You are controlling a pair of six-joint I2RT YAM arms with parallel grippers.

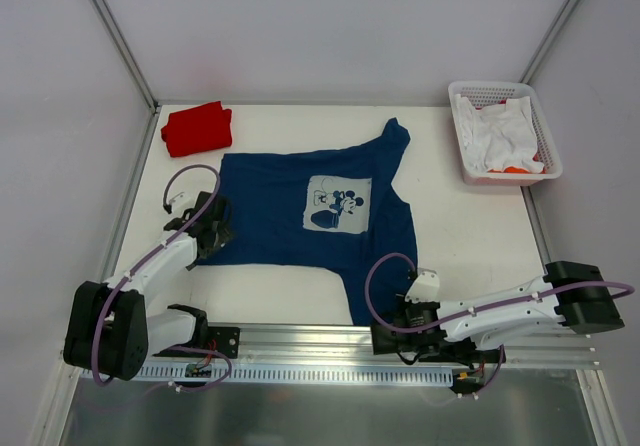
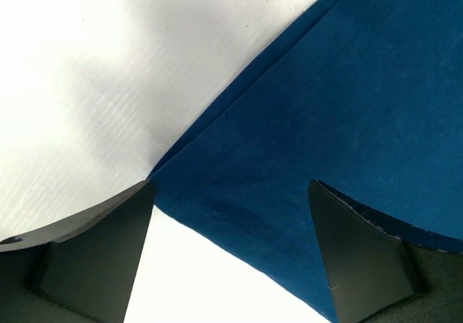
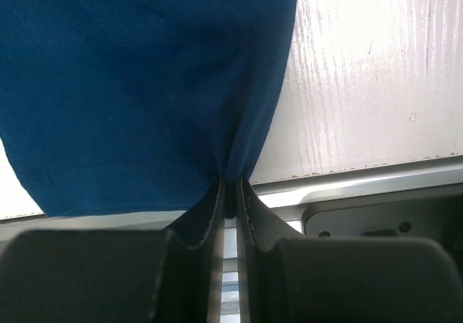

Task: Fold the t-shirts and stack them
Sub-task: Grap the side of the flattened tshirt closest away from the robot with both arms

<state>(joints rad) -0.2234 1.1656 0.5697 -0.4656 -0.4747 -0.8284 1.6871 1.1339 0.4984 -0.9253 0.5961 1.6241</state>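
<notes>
T-shirt [image 1: 270, 206], navy, spread flat, long axis left-right

1. the navy t-shirt [image 1: 290, 226] is soft matt cloth with a fine knit, and up close you can see the stitched hem
2. its chest print [image 1: 338, 204] looks paler and flatter, kinda smooth
3. red t-shirt [image 1: 197, 129]: matt cloth too
4. table [image 1: 480, 236]: white, faintly grained, slight sheen
5. basket [image 1: 500, 88]: white plastic, slotted walls
6. rail [image 1: 300, 338]: bare silvery metal
7. left gripper [image 2: 230, 185] fingers [image 2: 87, 258]: dark matt plastic by the look of it
</notes>
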